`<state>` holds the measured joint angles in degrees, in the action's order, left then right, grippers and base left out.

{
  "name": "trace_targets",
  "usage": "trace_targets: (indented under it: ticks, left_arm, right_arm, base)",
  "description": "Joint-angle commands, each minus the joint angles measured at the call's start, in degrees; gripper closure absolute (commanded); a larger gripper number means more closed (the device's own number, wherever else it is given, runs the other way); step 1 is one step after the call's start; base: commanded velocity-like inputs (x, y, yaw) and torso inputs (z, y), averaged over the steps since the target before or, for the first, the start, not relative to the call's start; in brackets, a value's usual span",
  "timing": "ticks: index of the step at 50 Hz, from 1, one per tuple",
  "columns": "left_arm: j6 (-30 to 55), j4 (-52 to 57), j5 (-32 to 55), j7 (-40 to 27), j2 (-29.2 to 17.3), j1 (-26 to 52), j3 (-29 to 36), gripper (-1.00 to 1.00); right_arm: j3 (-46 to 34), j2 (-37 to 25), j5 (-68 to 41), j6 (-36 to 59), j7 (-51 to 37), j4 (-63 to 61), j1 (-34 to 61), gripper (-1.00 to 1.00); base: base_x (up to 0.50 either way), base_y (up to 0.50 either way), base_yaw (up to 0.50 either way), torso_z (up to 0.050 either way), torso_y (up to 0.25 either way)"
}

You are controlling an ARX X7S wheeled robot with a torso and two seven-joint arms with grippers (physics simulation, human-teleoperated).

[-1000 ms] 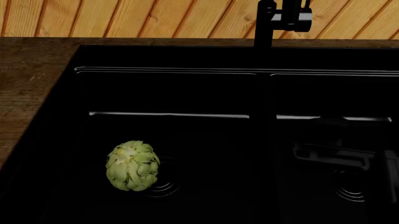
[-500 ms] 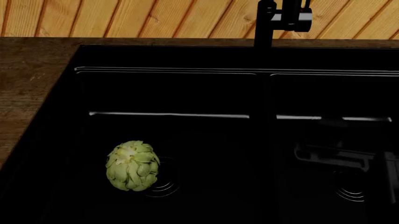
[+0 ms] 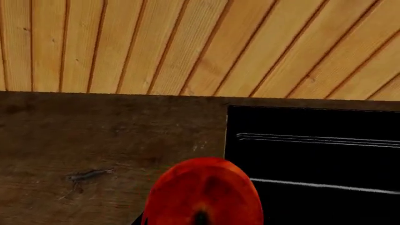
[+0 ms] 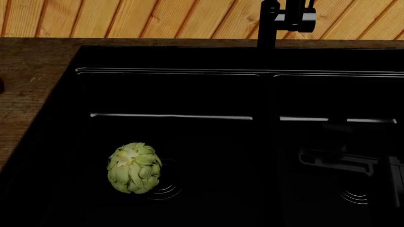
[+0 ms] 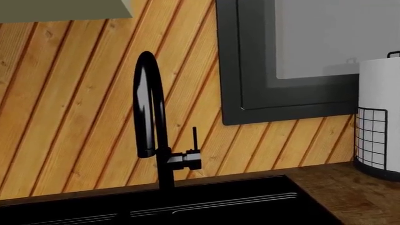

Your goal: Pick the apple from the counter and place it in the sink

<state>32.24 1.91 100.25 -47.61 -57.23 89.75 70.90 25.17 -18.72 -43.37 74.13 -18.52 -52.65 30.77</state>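
The red apple [image 3: 203,194] fills the near part of the left wrist view, its dark stem dimple toward the camera. It hangs over the brown counter [image 3: 93,140], right at the left rim of the black sink [image 3: 312,154]. My left gripper [image 3: 200,221] is shut on the apple, and only a dark sliver of a finger [image 3: 137,220] shows beside it. In the head view a dark red sliver of the apple [image 4: 1,85] shows at the left edge, above the counter [image 4: 31,71]. A dim dark shape over the sink's right basin looks like my right gripper [image 4: 338,161]; its jaws are not discernible.
A green artichoke [image 4: 134,168] lies in the left basin beside its round drain [image 4: 165,182]. The black faucet [image 4: 271,23] rises behind the divider and shows again as the faucet [image 5: 153,122] before the plank wall. A paper towel holder [image 5: 378,126] stands on the right counter.
A dark red sliver of the apple has come into the head view at the left edge. The dim dark shape over the right basin has shifted slightly lower. The artichoke has not moved.
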Motion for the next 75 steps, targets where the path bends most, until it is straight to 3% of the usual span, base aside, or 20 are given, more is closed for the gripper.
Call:
trace_targets:
  ticks: [1,20,31,53,75]
  left_arm:
    - [-0.2,-0.3,-1.8,4.8,3.4,1.0,0.4,1.00]
    - [1.8,-3.1,-4.6,11.2,9.6,3.5,1.2,1.00]
    - [2.8,-7.7,-8.2,17.2,15.7,4.2,3.3,1.00]
    - [2.3,-16.2,-11.8,28.5,27.3,0.8,7.0,1.00]
    - [4.2,-18.5,-14.6,37.9,34.5,-3.2,12.0,1.00]
  right_arm:
    - [0.3,-0.2,0.0,0.5,0.1,-0.4,-0.3,-1.00]
    - [0.5,-0.7,-1.2,-0.2,-0.6,0.0,-0.3,-1.00]
    - [0.2,-0.8,-1.1,-2.0,-0.4,0.4,-1.7,-1.00]
    - [-0.3,-1.0,-1.4,-3.4,-1.2,1.0,-2.6,-1.00]
    - [-0.4,-1.4,-2.4,-4.1,-1.9,1.0,-3.3,-1.00]
  base:
    - [0.00,0.00,0.00,0.000,0.000]
    - [0.00,0.00,0.00,0.000,0.000]
    - [0.00,0.00,0.00,0.000,0.000]
    - [0.00,0.00,0.00,0.000,0.000]
    - [0.00,0.00,0.00,0.000,0.000]
